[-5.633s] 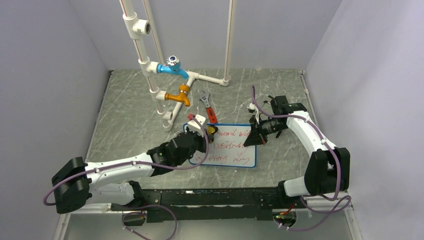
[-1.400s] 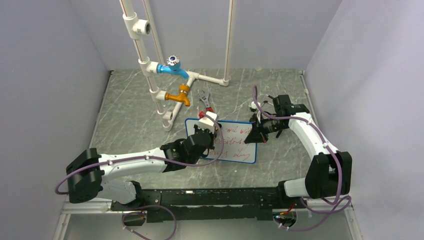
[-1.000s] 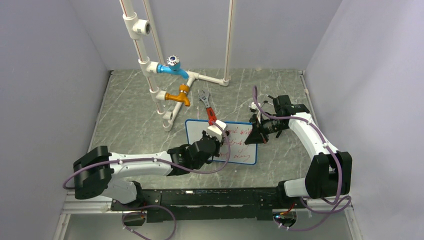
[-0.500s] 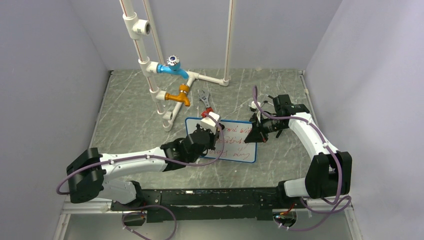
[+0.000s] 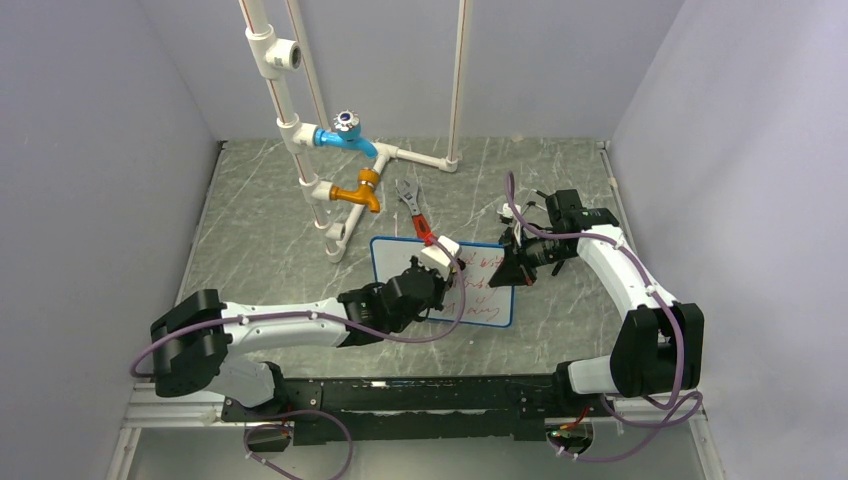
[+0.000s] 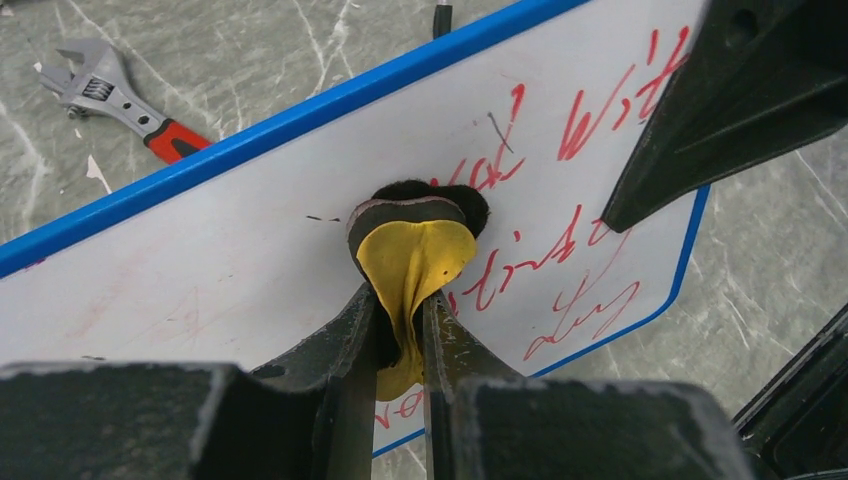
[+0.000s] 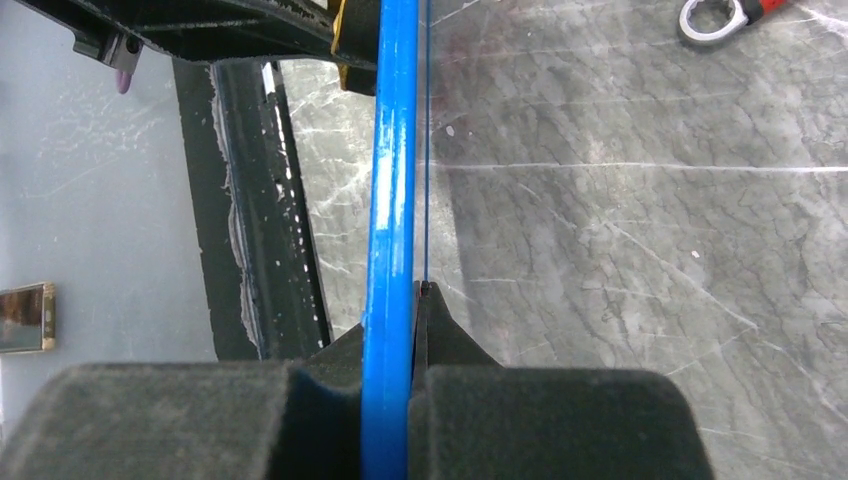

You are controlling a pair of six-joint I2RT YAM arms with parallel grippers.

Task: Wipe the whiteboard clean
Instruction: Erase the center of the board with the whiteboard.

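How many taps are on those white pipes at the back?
2: a blue tap high on the white pipes, an orange tap just below it. None looks hidden.

The whiteboard (image 5: 392, 258) is a small white rectangle with a thin blue frame and rounded corners. It is held up above the counter (image 5: 260, 230) mid-workspace, long sides running left to right. Its left half is plain white with faint pink smears, and red handwriting covers the right half. The right pincer (image 7: 415, 292) clamps its right edge.
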